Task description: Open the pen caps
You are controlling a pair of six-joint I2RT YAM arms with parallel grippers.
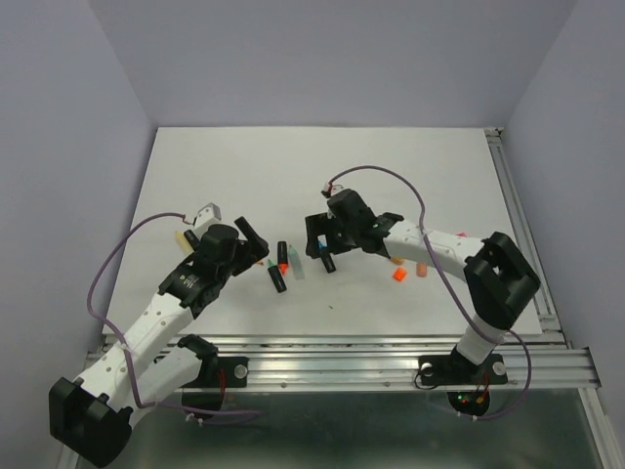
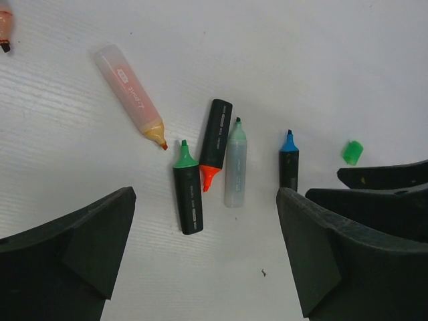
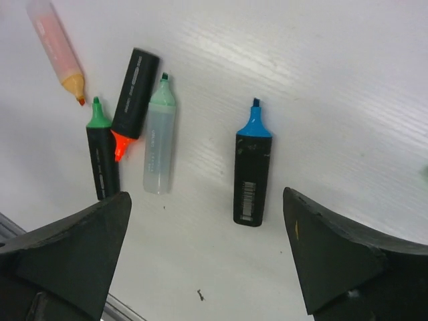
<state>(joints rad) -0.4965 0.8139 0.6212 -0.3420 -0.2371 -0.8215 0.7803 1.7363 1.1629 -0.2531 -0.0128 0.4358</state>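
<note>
White table (image 1: pixel 293 166) bears uncapped highlighters (image 2: pixel 188 195) and loose caps (image 2: pixel 352 152).

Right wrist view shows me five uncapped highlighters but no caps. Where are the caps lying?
Observer: The top view shows an orange cap on the near side of the right arm.
Operator: Any others?
Observer: In the left wrist view, a green cap lies to the right of the blue-tipped highlighter.
Operator: Is the left gripper holding anything?
Observer: No, the left gripper hangs open, holding nothing.
</note>
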